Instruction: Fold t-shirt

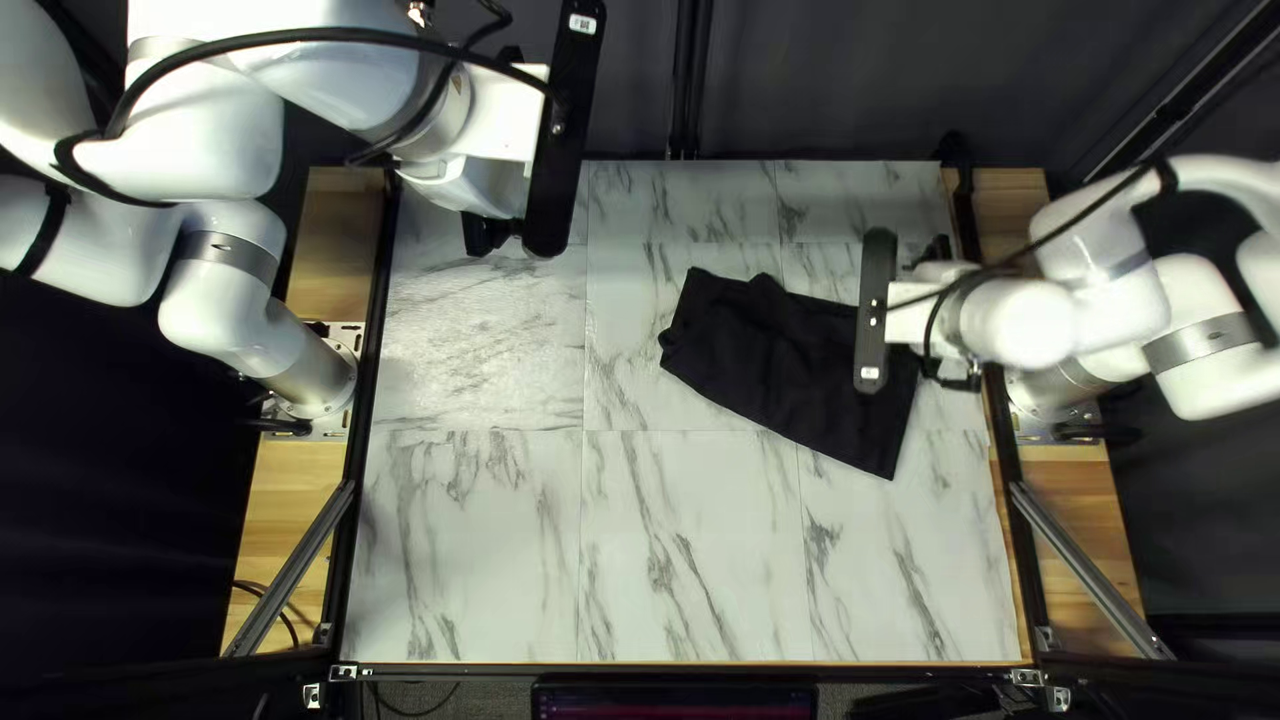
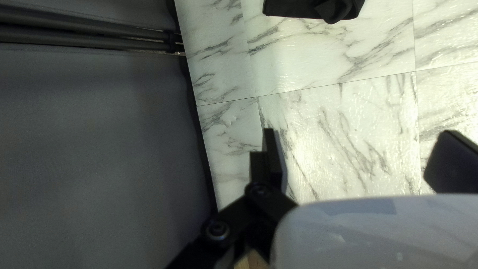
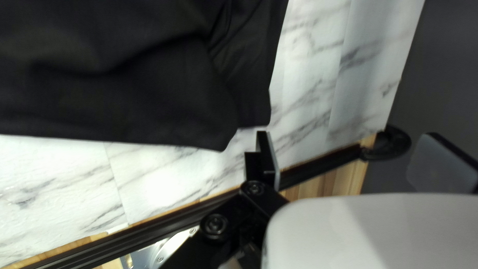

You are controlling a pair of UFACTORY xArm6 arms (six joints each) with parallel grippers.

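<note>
Left gripper (image 1: 496, 147) of mine hangs above the bench (image 1: 467, 534), its two fingers spread wide, well apart from the T-shirt (image 1: 787, 354) and to the left of it in the top left view. My right gripper (image 1: 946, 315) is also spread, poised over the right end of the shirt; a dark bar (image 1: 874, 307) on that arm hides part of the cloth beneath. The black shirt lies partly folded into a compact, slanting shape, its straight lower corner pointing toward the near edge of the bench and its narrower end toward my left arm's side. A small bump (image 1: 763, 284) stands up along the shirt's far edge, and small creases bunch at its left end. From my left wrist, a little of the shirt shows well ahead of the gripper, with a loose, rounded fold (image 2: 334, 9) at its edge. From my right wrist, the shirt fills much of what lies ahead and to one side, with soft wrinkles across it; one finger (image 3: 267, 154) is just beside its corner in that view, with marble-patterned surface seen between them. Beyond the shirt's right end runs a black rail (image 3: 164, 221), and past its far edge hangs a dark curtain (image 1: 827, 80).
</note>
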